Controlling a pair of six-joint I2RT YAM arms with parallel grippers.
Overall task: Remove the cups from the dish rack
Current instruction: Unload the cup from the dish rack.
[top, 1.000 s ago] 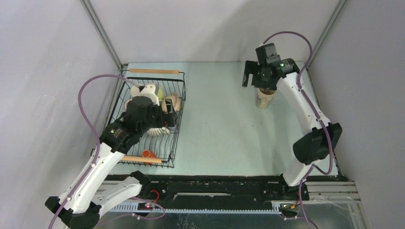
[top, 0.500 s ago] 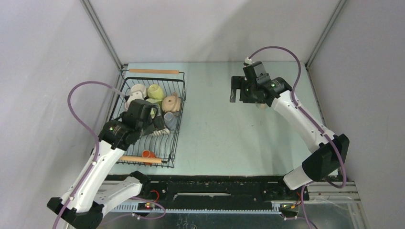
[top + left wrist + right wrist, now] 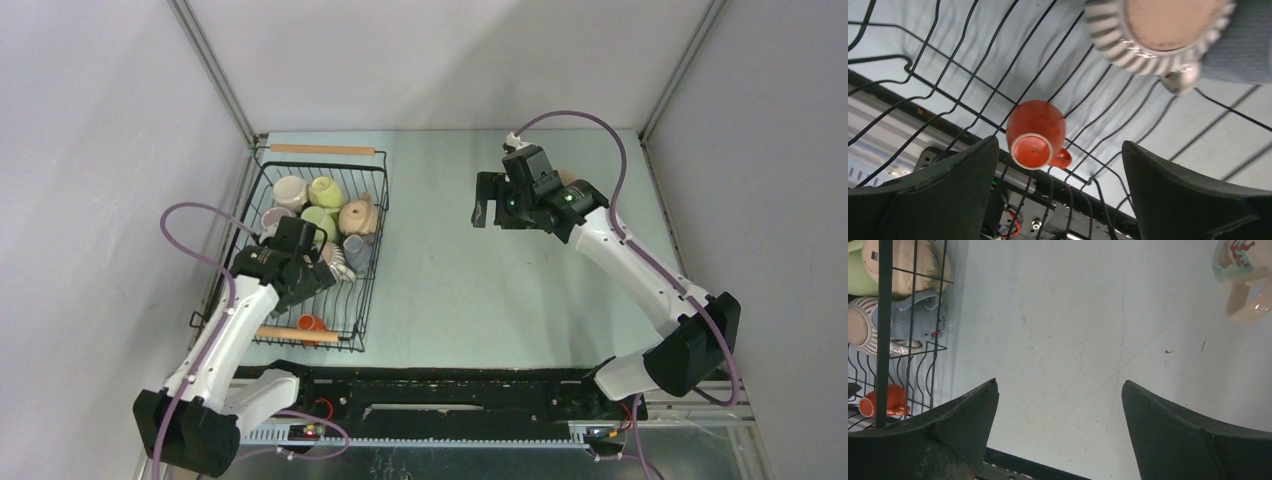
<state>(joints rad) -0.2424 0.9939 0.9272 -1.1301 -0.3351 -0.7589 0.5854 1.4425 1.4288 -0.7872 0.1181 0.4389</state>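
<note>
The small orange cup (image 3: 1035,135) lies on its side on the wires at the near end of the dish rack (image 3: 373,262), beside the rack's near wooden handle (image 3: 295,333). The left gripper (image 3: 1059,150) hangs just above the cup, its pincer spread wide and holding nothing.

Farther into the rack, a ribbed cup (image 3: 1168,30) lies against a grey-blue cup (image 3: 355,250). Beyond them sit a tan cup (image 3: 357,215), a green cup (image 3: 318,222), a yellow-green cup (image 3: 326,189) and a white cup (image 3: 290,190).

Well to the right of the rack, the right gripper (image 3: 1059,382) hovers over the bare table (image 3: 450,280), its pincer wide and empty. A pale mug with a red drawing (image 3: 1243,265) stands on the table there.

One cup appears to be unloaded and about seven are left in the rack, so the task looks barely begun.
</note>
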